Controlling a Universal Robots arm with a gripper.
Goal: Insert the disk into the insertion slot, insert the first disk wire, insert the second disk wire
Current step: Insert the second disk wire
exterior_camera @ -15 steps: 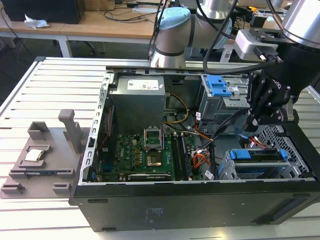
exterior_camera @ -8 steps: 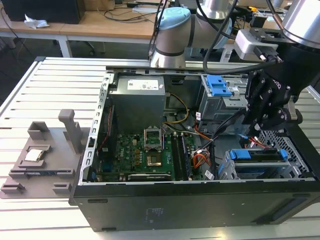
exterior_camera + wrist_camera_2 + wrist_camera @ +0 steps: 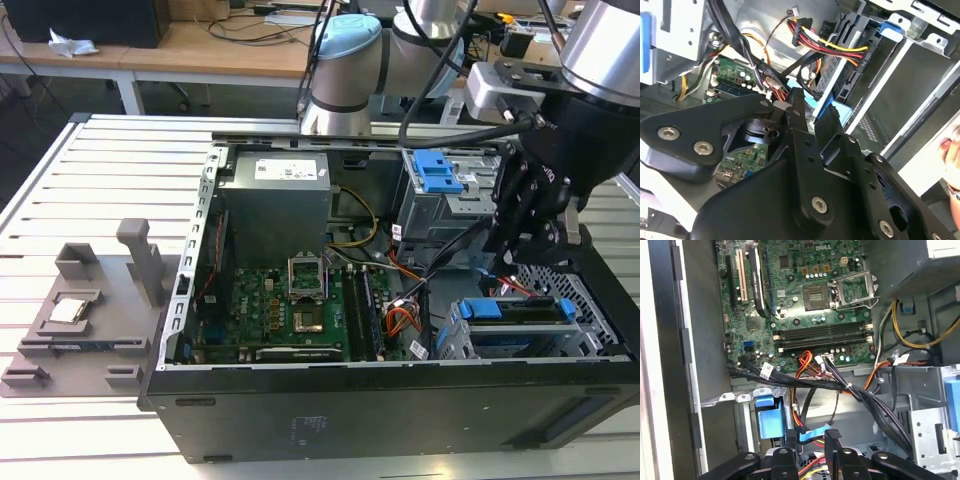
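Note:
The disk (image 3: 512,311), in its bright blue carrier, lies inside the insertion slot (image 3: 592,292), the silver perforated cage at the exterior view's right. My black gripper (image 3: 516,272) hangs just above the disk's end that faces the motherboard. In both wrist views a flat light-blue wire (image 3: 812,434) (image 3: 813,106) sits between my fingers (image 3: 833,439), which are part open. A bundle of red, yellow and black wires (image 3: 832,47) ends in a plug beside the disk's connector edge. The carrier's blue end (image 3: 771,421) shows just beyond my fingertips.
A taller grey cage with a blue tab (image 3: 438,172) stands behind the slot. The motherboard (image 3: 290,305) and a thick black cable bundle (image 3: 805,382) lie next to my gripper. A grey fixture (image 3: 85,320) rests on the table outside the case. A hand (image 3: 953,150) shows at the frame's edge.

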